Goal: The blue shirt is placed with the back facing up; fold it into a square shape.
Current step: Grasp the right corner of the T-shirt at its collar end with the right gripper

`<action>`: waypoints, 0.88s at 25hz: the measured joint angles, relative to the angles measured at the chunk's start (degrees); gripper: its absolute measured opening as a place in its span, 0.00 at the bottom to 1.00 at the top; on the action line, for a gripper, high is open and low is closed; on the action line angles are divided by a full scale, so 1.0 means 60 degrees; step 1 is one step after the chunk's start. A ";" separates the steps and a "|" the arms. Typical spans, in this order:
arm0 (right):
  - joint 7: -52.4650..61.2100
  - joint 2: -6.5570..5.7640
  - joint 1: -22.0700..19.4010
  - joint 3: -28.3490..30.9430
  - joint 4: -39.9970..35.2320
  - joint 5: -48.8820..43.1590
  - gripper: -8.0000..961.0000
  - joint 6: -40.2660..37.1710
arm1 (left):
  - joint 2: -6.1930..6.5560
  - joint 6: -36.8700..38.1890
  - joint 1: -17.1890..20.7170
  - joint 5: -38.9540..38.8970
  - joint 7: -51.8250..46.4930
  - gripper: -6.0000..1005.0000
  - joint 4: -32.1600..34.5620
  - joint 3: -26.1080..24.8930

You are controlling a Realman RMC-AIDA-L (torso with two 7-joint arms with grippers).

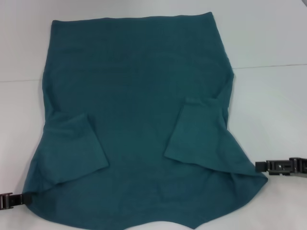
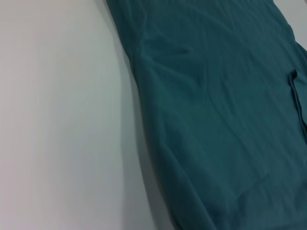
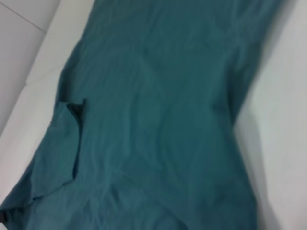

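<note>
**A:** ok so where are the tools at? I only see bits of them.

**B:** left tool [image 1: 19, 199] is way down at about 8 o'clock in the head view, poking in from the edge, tip right against the near left corner of the blue shirt [image 1: 139, 120]. Right tool [image 1: 261, 166] is at roughly 4 o'clock, coming in sideways from the edge, its tip touching the shirt's near right corner.

**A:** open or clamped?

**B:** honestly can't tell for either one. You only see the black tips side-on, and the wrist views show just fabric, no fingers.

**A:** fair. And the shirt itself?

**B:** lying spread out on the white counter [image 1: 268, 38], filling most of the middle. Both sleeves are folded inward on top of the body: left sleeve [image 1: 72, 146] sits around 8 o'clock of the shirt's centre, right sleeve [image 1: 194, 132] around 4 o'clock. The straight edge is at 12 o'clock, far from the robot, and the near edge at 6 o'clock flares wider and runs out of view.

**A:** wrinkles?

**B:** a few soft creases in the left wrist view, and some bunching by the right corner next to the tool. A thin seam line runs across the counter at 3 and 9 o'clock.
</note>
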 joint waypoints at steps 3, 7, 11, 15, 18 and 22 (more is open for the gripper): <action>0.0057 -0.0004 -0.0065 0.0001 0.0056 -0.0080 0.86 0.0003 | -0.0001 -0.0007 0.0000 -0.0002 0.0001 0.02 0.0000 0.0007; 0.0060 0.0035 -0.0089 0.0002 0.0118 -0.0163 0.86 0.0080 | 0.0000 -0.0007 -0.0015 -0.0002 0.0002 0.02 0.0000 0.0006; 0.0062 0.0109 -0.0054 -0.0003 0.0122 -0.0193 0.86 0.0144 | 0.0008 -0.0006 -0.0031 -0.0002 0.0031 0.02 0.0000 -0.0007; 0.0065 0.0203 0.0018 -0.0059 0.0141 -0.0193 0.86 0.0283 | 0.0012 -0.0008 -0.0038 -0.0001 0.0043 0.02 0.0000 0.0007; 0.0066 0.0288 0.0054 -0.0083 0.0165 -0.0193 0.86 0.0397 | 0.0022 -0.0003 -0.0040 -0.0001 0.0051 0.02 0.0000 0.0009; 0.0066 0.0301 0.0086 -0.0082 0.0293 -0.0215 0.76 0.0485 | 0.0030 0.0026 -0.0049 -0.0002 0.0058 0.02 0.0000 0.0011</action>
